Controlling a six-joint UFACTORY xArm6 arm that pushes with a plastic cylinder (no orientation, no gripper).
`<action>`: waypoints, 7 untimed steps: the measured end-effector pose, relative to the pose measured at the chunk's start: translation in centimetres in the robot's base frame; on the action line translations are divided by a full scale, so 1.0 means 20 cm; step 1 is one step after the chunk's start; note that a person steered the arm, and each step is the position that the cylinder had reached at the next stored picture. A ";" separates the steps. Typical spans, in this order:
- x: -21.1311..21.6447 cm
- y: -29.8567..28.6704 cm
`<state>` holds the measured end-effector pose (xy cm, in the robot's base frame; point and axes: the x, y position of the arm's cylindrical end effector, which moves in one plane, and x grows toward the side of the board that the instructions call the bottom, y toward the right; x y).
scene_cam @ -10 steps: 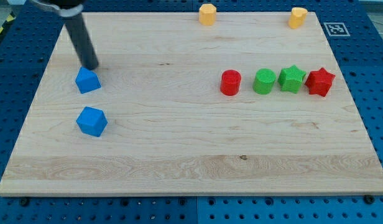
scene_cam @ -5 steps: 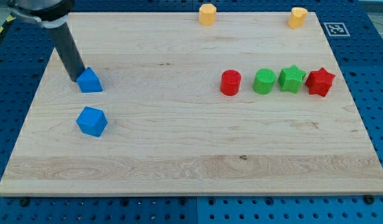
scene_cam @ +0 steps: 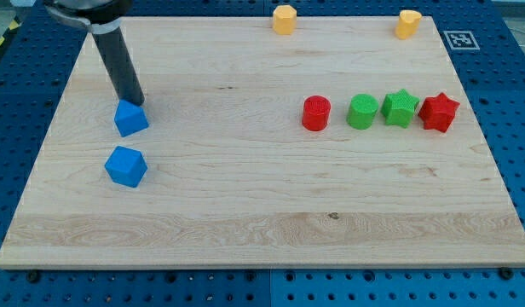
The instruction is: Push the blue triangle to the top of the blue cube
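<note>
Jaws: none fitted; my tip (scene_cam: 136, 103) touches the blue triangle (scene_cam: 130, 118) at its upper edge. Blue cube (scene_cam: 126, 166): just below the triangle, apart. Status: triangle already sits above cube; only fine alignment seems left. Counter (scene_cam: 262, 213): wooden.

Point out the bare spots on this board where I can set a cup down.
Widest free patch: the middle, between the blue cube and the red cylinder. The whole strip along the view's bottom is bare too. Crowded: the row from red cylinder to red star, and where my tip meets the blue triangle.
</note>
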<state>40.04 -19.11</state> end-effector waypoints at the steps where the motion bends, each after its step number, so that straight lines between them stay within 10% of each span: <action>1: 0.11 0.00; 5: 0.19 -0.36; 7: 0.18 -0.09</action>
